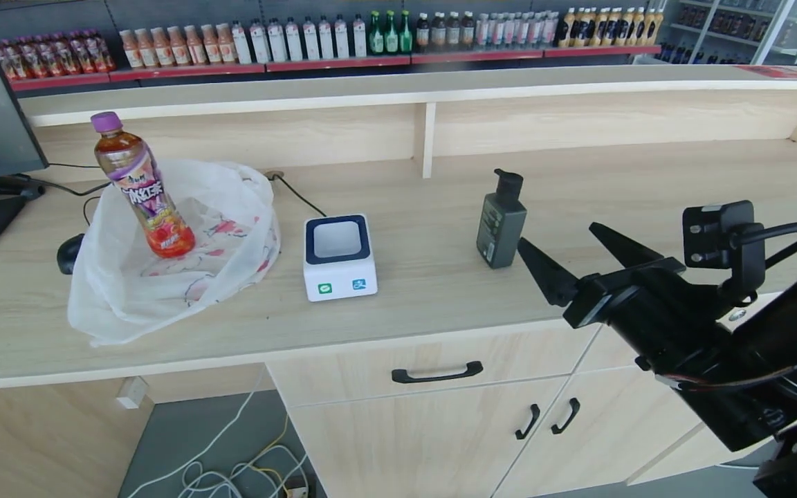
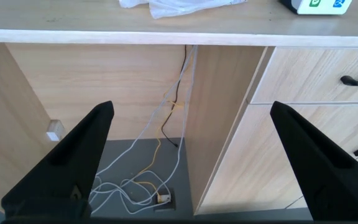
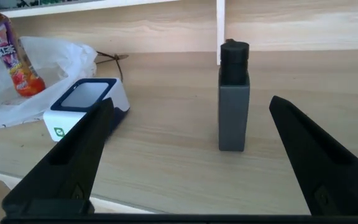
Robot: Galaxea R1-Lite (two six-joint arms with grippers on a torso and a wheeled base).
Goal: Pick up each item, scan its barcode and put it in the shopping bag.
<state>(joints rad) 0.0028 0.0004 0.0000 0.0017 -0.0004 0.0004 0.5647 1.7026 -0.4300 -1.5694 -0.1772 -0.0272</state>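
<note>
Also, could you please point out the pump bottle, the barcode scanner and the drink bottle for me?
pump bottle [image 1: 501, 232], head view, middle of its dark body.
barcode scanner [image 1: 340, 257], head view, front edge of its top frame.
drink bottle [image 1: 141, 190], head view, on its label.

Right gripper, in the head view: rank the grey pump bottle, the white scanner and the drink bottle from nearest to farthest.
From the right gripper:
1. The grey pump bottle, upright on the counter close by its fingertips.
2. The white scanner, mid-counter, farther to the robot's left.
3. The drink bottle, in the shopping bag at the far left.
</note>
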